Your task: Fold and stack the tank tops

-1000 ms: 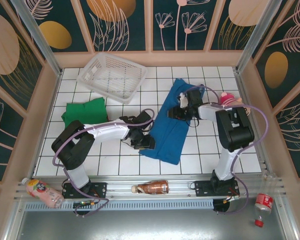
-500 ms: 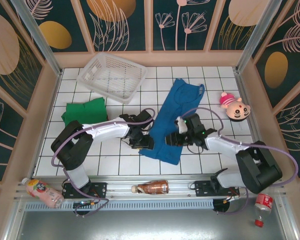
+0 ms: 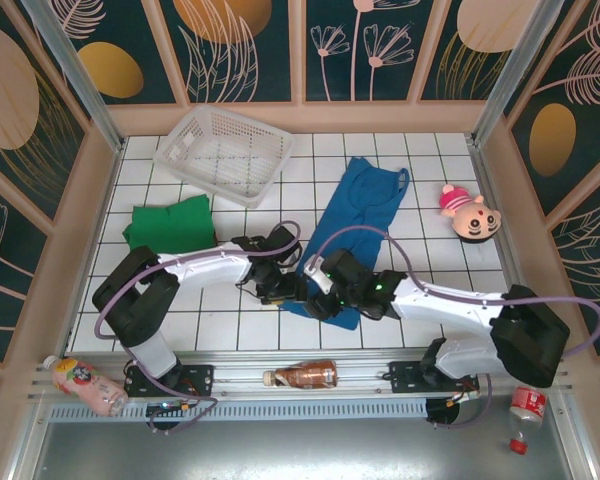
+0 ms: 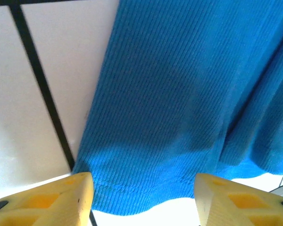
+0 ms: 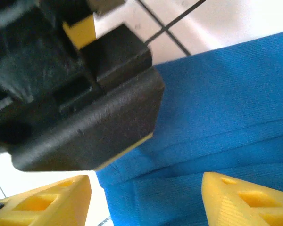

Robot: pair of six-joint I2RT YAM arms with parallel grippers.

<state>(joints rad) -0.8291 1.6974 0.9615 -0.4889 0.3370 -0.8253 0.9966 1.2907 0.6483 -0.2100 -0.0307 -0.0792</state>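
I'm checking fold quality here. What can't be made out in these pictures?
- Top view: blue tank top near hem, covered by left gripper and right gripper.
- Left wrist view: its straps, cut off by the frame edge.
- Right wrist view: the hem's corner, behind the left gripper's blurred black body.

Nothing in these views is coming through clearly enough to read. Three bottles are carrying printed wraps: the pink-labelled bottle lying at the near-left corner of the bench, the brown bottle lying on the rail between the arm bases, and the red-labelled bottle lying at the near right. On each, the print is blurring into patches of colour, too small for any word, brand or number to be made out.
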